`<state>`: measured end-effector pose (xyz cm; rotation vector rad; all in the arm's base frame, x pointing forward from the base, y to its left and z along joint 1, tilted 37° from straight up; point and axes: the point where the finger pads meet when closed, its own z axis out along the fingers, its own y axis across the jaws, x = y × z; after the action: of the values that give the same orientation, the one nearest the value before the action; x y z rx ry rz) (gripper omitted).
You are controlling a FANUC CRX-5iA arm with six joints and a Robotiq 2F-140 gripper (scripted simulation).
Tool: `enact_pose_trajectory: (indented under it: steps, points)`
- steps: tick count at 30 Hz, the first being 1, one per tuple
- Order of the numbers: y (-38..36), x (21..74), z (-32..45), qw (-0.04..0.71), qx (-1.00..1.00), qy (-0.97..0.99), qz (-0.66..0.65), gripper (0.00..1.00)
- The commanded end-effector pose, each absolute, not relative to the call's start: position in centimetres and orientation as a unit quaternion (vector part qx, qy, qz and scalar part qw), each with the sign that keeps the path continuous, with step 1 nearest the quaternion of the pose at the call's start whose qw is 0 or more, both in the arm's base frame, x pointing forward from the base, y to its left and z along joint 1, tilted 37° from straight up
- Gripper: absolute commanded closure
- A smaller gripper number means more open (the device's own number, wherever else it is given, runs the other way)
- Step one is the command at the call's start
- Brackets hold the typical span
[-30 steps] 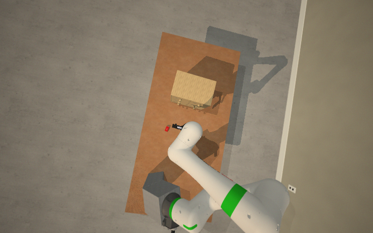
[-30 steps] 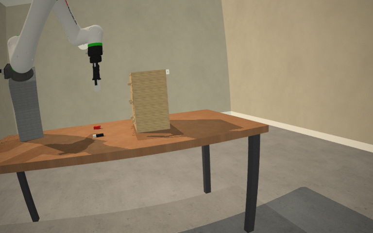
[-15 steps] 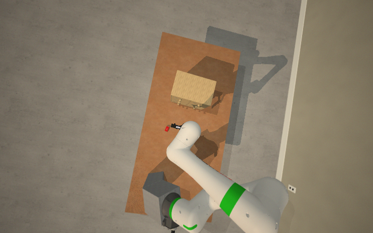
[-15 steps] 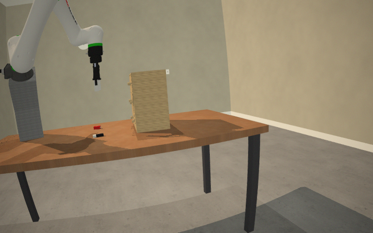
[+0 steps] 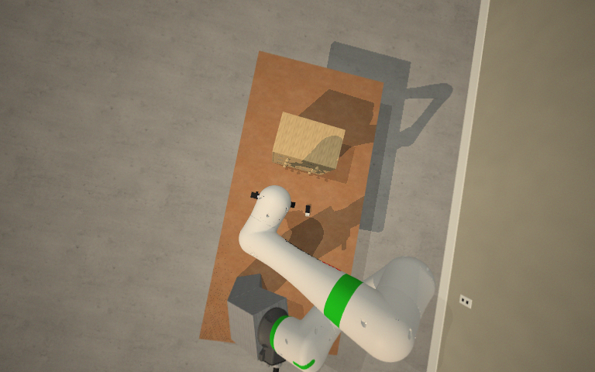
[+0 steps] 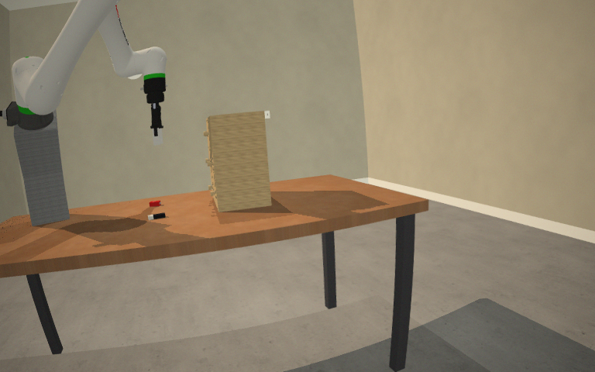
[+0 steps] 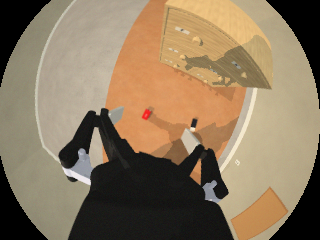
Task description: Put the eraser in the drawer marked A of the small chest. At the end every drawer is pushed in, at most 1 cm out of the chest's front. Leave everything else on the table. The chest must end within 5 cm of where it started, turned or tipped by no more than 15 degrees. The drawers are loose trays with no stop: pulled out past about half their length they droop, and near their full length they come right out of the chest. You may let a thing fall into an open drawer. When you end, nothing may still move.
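No writing can be read in any view; the small labels on the chest's drawer fronts are too small to make out, and which drawer is marked A cannot be told. There is one chest (image 6: 239, 160), pale wood, standing upright on the counter (image 6: 307, 206) with its knobbed front toward the arm and every drawer looking pushed in. Two small things lie on the counter in front of it, near each other but apart: a red piece (image 6: 154, 203) and a black-and-white piece (image 6: 156, 216); which of them is the eraser cannot be told for sure. One white arm with green bands reaches from a grey pedestal (image 6: 40, 175) at the counter's end. Its end effector (image 7: 152, 135) hangs high above the counter, pointing down, fingers spread wide with nothing between them; in the wrist view the red piece shows between the fingertips. The counter is reddish-brown wood on dark legs, standing on a grey concrete floor beside beige walls with a pale baseboard.
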<state>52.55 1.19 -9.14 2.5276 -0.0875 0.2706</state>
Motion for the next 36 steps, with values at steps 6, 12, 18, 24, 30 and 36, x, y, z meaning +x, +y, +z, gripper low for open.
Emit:
enact_pose_trajectory:
  steps: [6,12,18,24,30,36]
  points:
    - [4.1,53.2,-11.2,0.297,0.949,-0.035,0.101,0.0]
    - [4.3,53.2,-11.3,0.297,0.949,-0.035,0.101,0.0]
    - [4.3,53.2,-11.3,0.297,0.949,-0.034,0.102,0.0]
    - [4.1,53.5,-11.4,0.298,0.947,-0.031,0.113,0.0]
    - [3.9,53.9,-11.7,0.298,0.944,-0.024,0.136,0.0]
    - [3.7,54.4,-11.9,0.299,0.941,-0.017,0.157,0.0]
